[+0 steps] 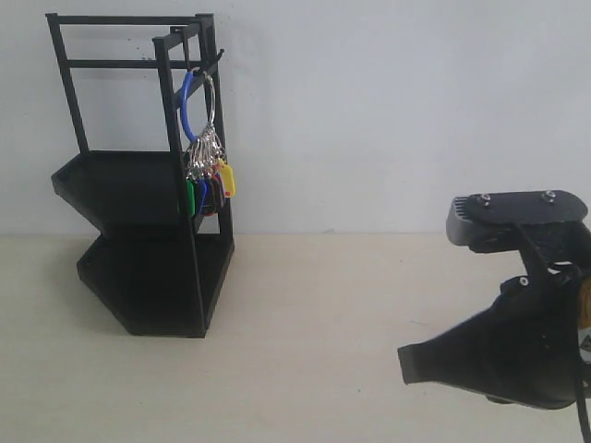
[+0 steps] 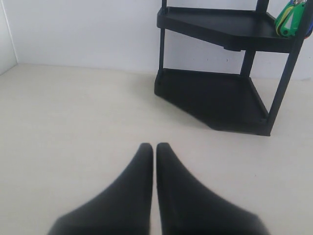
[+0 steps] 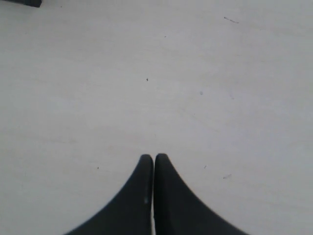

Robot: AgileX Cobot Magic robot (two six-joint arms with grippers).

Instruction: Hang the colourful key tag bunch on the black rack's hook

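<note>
The colourful key tag bunch (image 1: 209, 181) hangs from the hook (image 1: 209, 66) at the top front of the black rack (image 1: 138, 189), its blue loop and silver ring over the hook. Green and blue tags (image 2: 289, 19) of the bunch show beside a rack upright in the left wrist view. My right gripper (image 1: 413, 363) is shut and empty, low at the right, far from the rack; its fingertips (image 3: 154, 157) meet above bare table. My left gripper (image 2: 154, 146) is shut on nothing, pointing at the black rack (image 2: 220, 98); it is out of the exterior view.
The pale table (image 1: 305, 314) runs from the rack to the right arm. A white wall (image 1: 388, 111) stands behind. A dark corner of the rack base (image 3: 22, 2) shows at the edge of the right wrist view.
</note>
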